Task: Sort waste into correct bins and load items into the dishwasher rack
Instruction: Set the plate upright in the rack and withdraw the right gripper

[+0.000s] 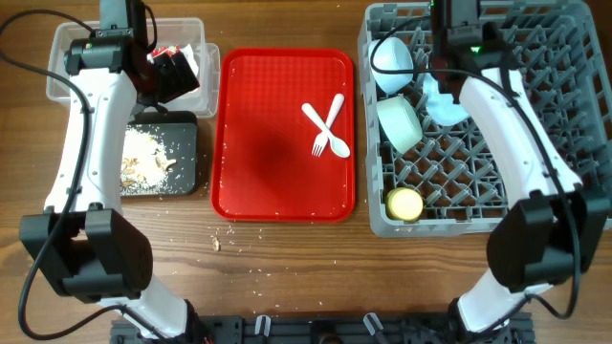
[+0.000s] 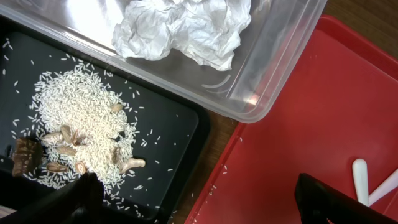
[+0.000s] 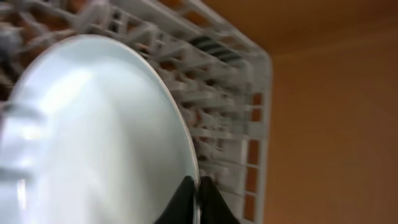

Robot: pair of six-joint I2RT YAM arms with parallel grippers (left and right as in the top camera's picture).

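Note:
My left gripper (image 1: 182, 81) hangs open and empty (image 2: 205, 208) over the corner where the clear tub (image 1: 67, 43), the black tray (image 1: 186, 177) and the red tray meet. The tub holds crumpled white tissue (image 2: 180, 28) and a red-and-white wrapper (image 1: 168, 52). The black tray (image 2: 168, 124) holds rice and brown scraps (image 2: 81, 124). My right gripper (image 3: 196, 199) is shut on the rim of the pale blue plate (image 3: 93, 130), held on edge in the grey rack (image 1: 535, 143). Two bowls (image 1: 392, 59) (image 1: 400, 122) and a yellow cup (image 1: 404, 204) sit in the rack's left side.
The flat red tray (image 1: 268, 143) lies in the middle with a white fork and spoon (image 1: 328, 129) crossed on its right half; they also show in the left wrist view (image 2: 360, 180). Crumbs (image 1: 217, 243) lie on the wooden table in front of the trays.

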